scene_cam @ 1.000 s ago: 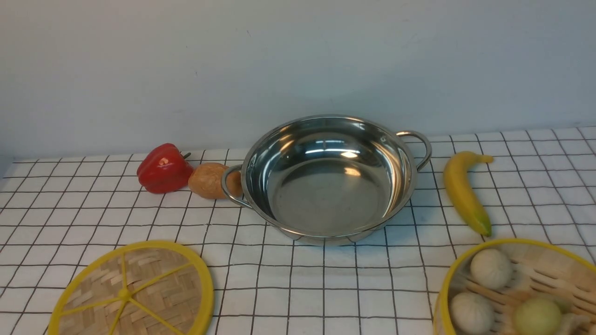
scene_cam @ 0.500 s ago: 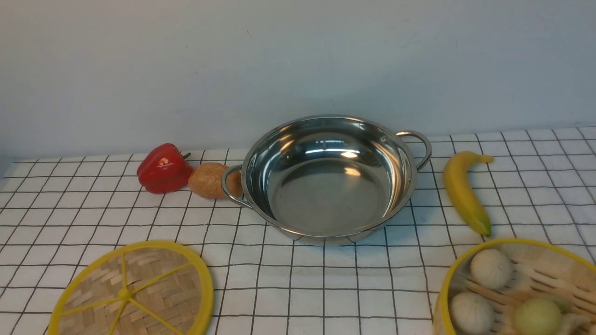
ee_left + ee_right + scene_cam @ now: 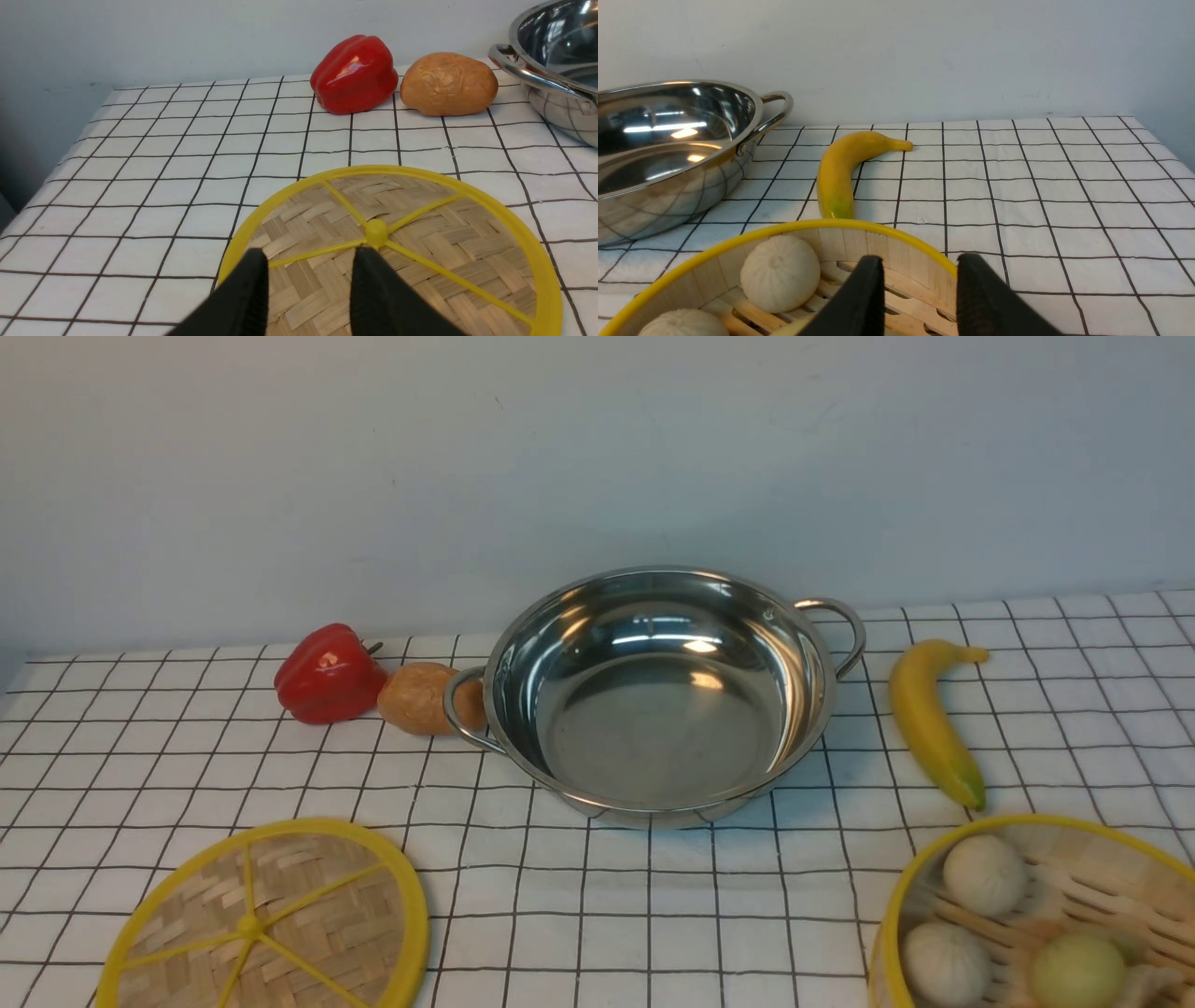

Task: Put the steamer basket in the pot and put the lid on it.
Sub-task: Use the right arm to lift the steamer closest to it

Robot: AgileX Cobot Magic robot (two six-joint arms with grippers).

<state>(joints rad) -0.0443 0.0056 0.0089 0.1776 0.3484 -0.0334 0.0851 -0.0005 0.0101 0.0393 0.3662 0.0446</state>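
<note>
The shiny steel pot (image 3: 663,695) stands empty at the middle back of the table; it also shows in the left wrist view (image 3: 560,70) and the right wrist view (image 3: 668,149). The lid (image 3: 271,919), a flat woven disc with yellow spokes, lies at the front left. My left gripper (image 3: 310,256) is open and held well back from the lid's knob. The steamer basket (image 3: 1102,877) sits at the front right with round buns (image 3: 983,874) in it. My right gripper (image 3: 920,263) is open and held well back from the basket's far wall (image 3: 859,242). Neither gripper shows in the front view.
A red bell pepper (image 3: 327,674) and a brown potato (image 3: 425,698) lie left of the pot, the potato against its handle. A banana (image 3: 929,719) lies right of the pot, just behind the basket. The checked cloth (image 3: 607,915) covers the table, with a wall behind.
</note>
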